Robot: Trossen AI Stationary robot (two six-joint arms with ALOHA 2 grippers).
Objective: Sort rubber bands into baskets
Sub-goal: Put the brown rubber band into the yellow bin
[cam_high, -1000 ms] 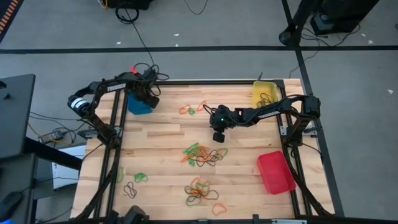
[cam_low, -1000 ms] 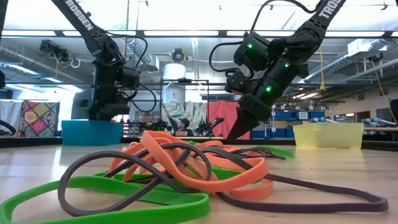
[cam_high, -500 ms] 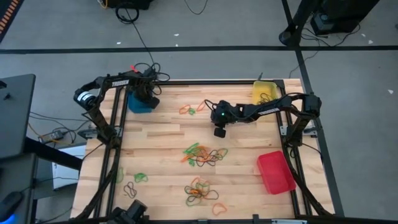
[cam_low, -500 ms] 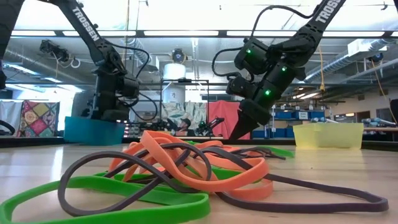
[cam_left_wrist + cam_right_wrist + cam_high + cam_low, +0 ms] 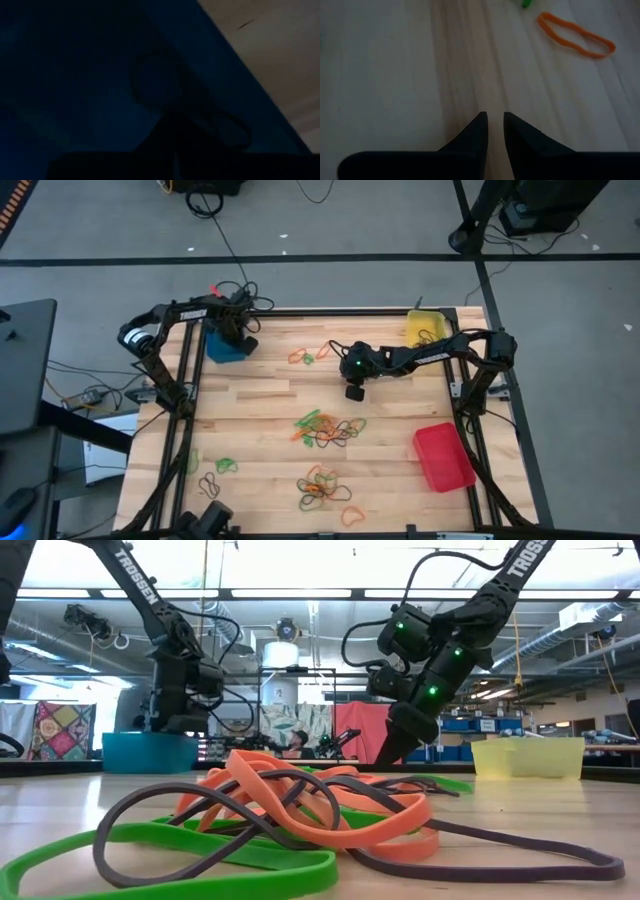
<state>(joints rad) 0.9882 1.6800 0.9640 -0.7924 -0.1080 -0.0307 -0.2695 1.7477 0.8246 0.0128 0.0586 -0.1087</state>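
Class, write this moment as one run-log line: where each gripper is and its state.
left gripper: shut, in blue basket | right gripper: narrow gap, empty, over bare table | orange band ahead

left tool (image 5: 236,338) over blue basket (image 5: 224,348), right tool (image 5: 352,392) mid-table

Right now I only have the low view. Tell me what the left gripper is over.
Observer: From above, the left gripper hangs over the blue basket at the table's far left corner.
Operator: Report what's inside that basket.
Observer: The left wrist view shows dark rubber bands lying on its blue floor.
Operator: Now check the right gripper's fingers.
Observer: The right gripper has a narrow gap with nothing in it, over bare wood, and an orange rubber band lies ahead of it.
Operator: Find the third basket.
Observer: The red basket sits by the table's right edge, nearer your camera than the yellow basket.
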